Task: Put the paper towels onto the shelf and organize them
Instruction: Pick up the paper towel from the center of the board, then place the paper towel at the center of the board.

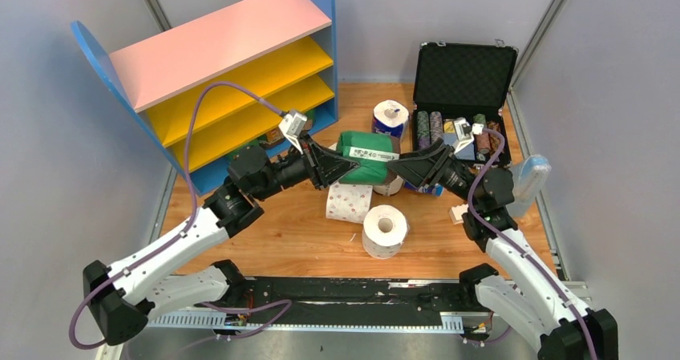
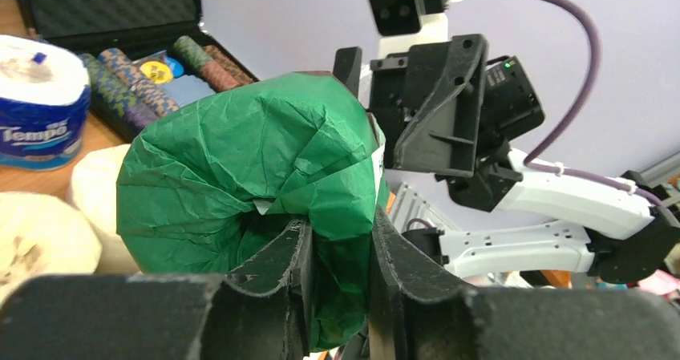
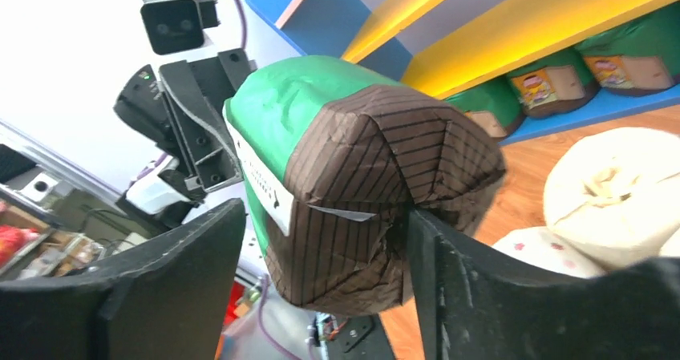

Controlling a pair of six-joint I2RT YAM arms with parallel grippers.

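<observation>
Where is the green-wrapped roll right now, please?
In the top view, the green-wrapped roll hangs mid-table between the left pincer and right pincer, above the loose rolls.
</observation>
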